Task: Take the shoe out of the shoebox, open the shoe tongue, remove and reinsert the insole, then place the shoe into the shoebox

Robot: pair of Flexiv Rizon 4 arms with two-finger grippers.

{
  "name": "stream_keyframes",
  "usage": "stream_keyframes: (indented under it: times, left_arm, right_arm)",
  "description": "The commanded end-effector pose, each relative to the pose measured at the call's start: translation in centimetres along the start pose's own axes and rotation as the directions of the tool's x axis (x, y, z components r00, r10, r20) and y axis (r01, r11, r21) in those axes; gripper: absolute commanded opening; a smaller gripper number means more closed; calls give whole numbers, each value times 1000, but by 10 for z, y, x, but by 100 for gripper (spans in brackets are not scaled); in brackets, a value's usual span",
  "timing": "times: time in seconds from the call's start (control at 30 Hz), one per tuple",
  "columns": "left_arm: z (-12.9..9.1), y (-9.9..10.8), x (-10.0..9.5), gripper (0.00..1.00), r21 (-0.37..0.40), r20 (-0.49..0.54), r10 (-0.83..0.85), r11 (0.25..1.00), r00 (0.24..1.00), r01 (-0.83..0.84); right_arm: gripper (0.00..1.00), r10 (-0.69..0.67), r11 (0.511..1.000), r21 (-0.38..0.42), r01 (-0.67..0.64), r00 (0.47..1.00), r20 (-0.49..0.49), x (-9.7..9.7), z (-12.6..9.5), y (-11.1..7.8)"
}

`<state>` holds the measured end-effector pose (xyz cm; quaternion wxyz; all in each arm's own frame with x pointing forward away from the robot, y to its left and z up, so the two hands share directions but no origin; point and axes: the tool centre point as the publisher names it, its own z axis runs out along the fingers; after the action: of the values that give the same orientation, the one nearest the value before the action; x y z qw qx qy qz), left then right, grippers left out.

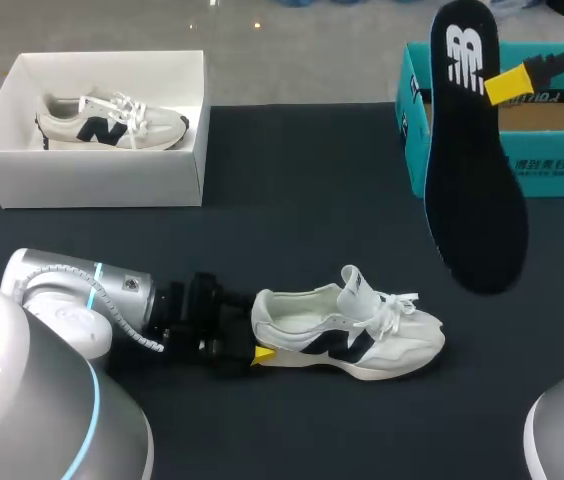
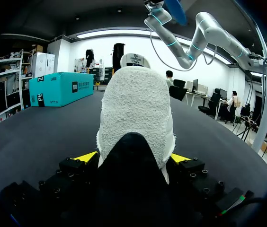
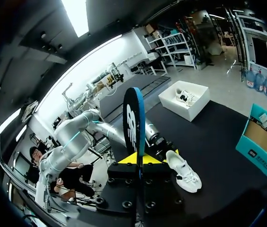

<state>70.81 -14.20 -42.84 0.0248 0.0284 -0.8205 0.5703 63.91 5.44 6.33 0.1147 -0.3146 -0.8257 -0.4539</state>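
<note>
A white sneaker (image 1: pixel 347 335) with a dark logo lies on its sole on the black table, toe to the right and tongue pulled up. My left gripper (image 1: pixel 259 340) clasps its heel. In the left wrist view the yellow tips press the heel (image 2: pixel 133 113) from both sides of the left gripper (image 2: pixel 133 158). High over the table's right side, my right gripper (image 1: pixel 507 85) is shut on a black insole (image 1: pixel 472 160) that hangs toe down. The right wrist view shows that insole (image 3: pixel 134 118) edge-on between the right gripper's (image 3: pixel 138 158) tips, with the sneaker (image 3: pixel 185 172) below.
A white shoebox (image 1: pixel 92 180) at the back left holds a second sneaker (image 1: pixel 112 120). An open teal box (image 1: pixel 552 170) stands at the back right, behind the hanging insole. Black tabletop lies between the boxes and the sneaker.
</note>
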Motion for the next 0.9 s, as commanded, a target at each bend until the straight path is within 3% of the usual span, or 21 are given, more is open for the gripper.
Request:
stream_keyframes:
  times: [0.03,0.47,0.9]
  left_arm:
    - [-1,2,1,0,-2,1,0,1000,1000,0]
    - [-1,2,1,0,-2,1,0,1000,1000,0]
    - [-1,2,1,0,-2,1,0,1000,1000,0]
  right_arm:
    - [0,26,1000,-13,-26,1000,1,-1,2,-6]
    - [0,49,998,-38,-46,995,89,15,16,-9]
    - [0,63,998,-25,-62,997,40,29,33,-13]
